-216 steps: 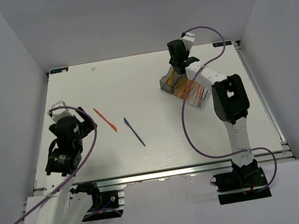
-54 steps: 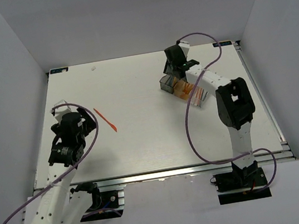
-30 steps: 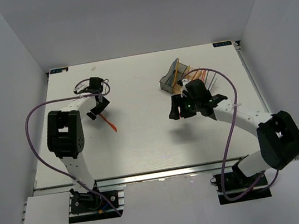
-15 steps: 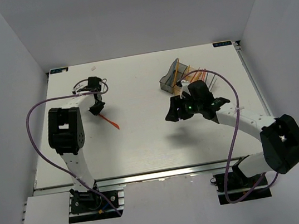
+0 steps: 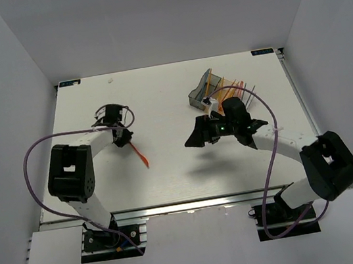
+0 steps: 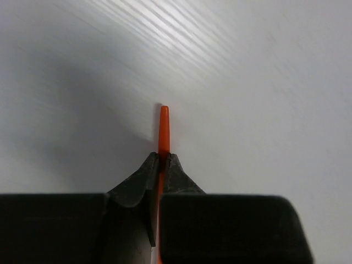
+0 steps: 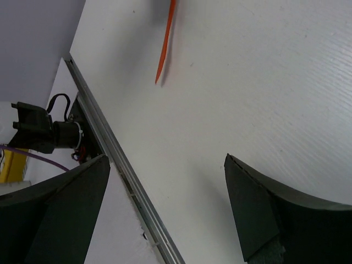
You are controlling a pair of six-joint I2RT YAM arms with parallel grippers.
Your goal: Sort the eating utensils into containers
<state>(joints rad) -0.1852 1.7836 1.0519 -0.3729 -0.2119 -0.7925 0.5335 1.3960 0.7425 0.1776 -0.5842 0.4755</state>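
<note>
One orange eating utensil (image 5: 139, 155) sticks out from my left gripper (image 5: 123, 136), which is shut on it at the table's left middle. In the left wrist view the thin orange utensil (image 6: 164, 124) is pinched between the two black fingertips of the left gripper (image 6: 163, 158), its tip just over the white table. My right gripper (image 5: 193, 140) hovers open over the table's middle, nothing between its fingers (image 7: 263, 204); its camera sees the orange utensil (image 7: 166, 44) far off. The containers (image 5: 200, 95) stand at the back right, holding several orange utensils (image 5: 230, 90).
The table's near edge with its metal rail (image 7: 122, 177) runs through the right wrist view, with an arm base and cable (image 7: 38, 132) beyond it. Grey walls enclose the table on three sides.
My left gripper has shut on the orange utensil and shifted it slightly nearer and to the right. My right gripper has opened wider and moved left, away from the containers.
</note>
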